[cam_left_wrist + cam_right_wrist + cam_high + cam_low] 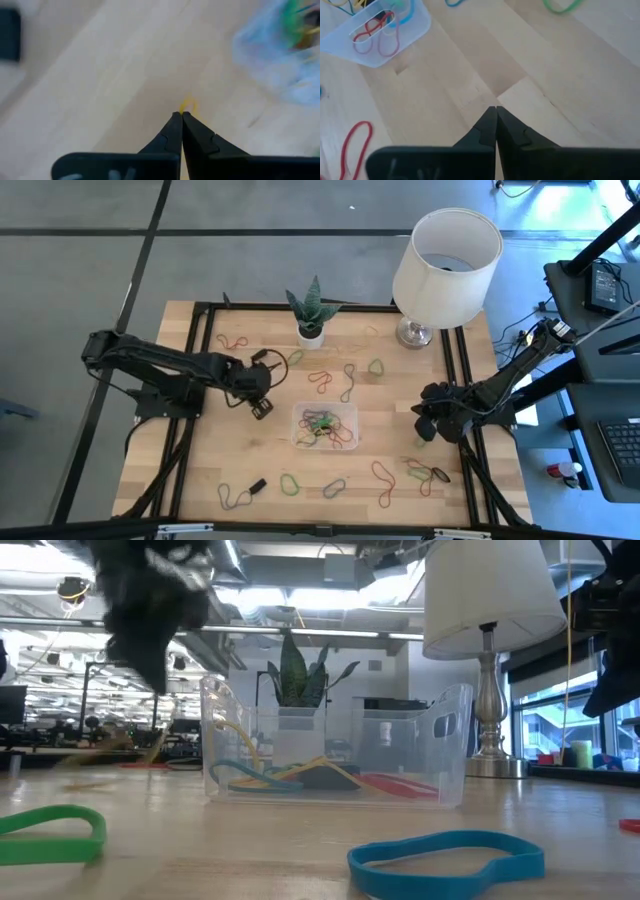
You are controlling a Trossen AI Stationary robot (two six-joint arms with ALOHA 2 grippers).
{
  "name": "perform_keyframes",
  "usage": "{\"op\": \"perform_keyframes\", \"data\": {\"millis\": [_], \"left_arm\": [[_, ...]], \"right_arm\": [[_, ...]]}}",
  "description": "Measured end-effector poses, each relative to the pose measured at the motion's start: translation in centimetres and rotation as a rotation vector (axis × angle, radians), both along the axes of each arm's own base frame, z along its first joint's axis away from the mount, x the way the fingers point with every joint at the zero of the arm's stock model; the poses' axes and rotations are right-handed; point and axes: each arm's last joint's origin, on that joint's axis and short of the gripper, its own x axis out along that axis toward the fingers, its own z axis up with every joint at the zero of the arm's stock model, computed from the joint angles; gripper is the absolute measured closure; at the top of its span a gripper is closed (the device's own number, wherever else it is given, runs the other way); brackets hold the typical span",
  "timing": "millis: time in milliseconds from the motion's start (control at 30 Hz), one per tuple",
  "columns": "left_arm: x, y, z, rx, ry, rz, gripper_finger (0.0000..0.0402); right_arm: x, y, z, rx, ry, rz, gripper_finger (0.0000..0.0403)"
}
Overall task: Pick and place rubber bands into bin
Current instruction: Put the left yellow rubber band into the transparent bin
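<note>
The clear bin (325, 442) sits mid-table with several coloured rubber bands (322, 423) inside; the low view shows it too (335, 755). More rubber bands lie loose on the wood: red (322, 380), green (376, 366), green (50, 830), blue (445, 860). My left gripper (262, 408) hovers just left of the bin, shut on a yellow rubber band (188, 104). My right gripper (425, 428) waits right of the bin, shut with nothing in it (496, 107). My left gripper pinches the yellow rubber band at the very ends of its two fingers, pointing steeply down. Only a small yellow loop (188, 103) sticks out past the fingertips (175, 120); the fingers hide the rest. That loop is off the wood.
A potted plant in a white pot (310, 332) and a lamp with a white shade (445, 255) stand along the far edge. A small black piece (257, 485) lies near the front left. Black frame rails (200, 360) run along the table's sides.
</note>
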Motion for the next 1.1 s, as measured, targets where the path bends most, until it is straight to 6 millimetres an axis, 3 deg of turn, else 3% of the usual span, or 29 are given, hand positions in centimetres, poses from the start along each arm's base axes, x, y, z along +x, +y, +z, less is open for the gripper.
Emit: {"op": "perform_keyframes", "data": {"millis": [267, 500, 667, 833, 1100], "left_arm": [[2.9, -2.3, 6.0, 0.125, -0.188, -0.154, 0.0401], [6.6, -3.4, 9.7, 0.263, -0.266, -0.241, 0.04], [9.9, -3.8, 11.2, 0.342, -0.279, -0.336, 0.04], [13.0, -3.5, 10.3, 0.384, -0.233, -0.397, 0.04], [17.7, -2.7, 3.7, 0.274, -0.123, -0.466, 0.0399]], "right_arm": [[0.0, -0.1, 0.0, -0.036, -0.017, -0.016, 0.0396], [0.0, -0.2, 0.1, -0.048, -0.029, -0.023, 0.0395], [0.0, -0.2, 0.1, -0.046, -0.03, -0.024, 0.0395], [0.1, -0.1, 0.1, -0.04, -0.035, -0.026, 0.0395], [0.2, 0.0, 0.2, -0.026, -0.052, -0.027, 0.0395]]}}
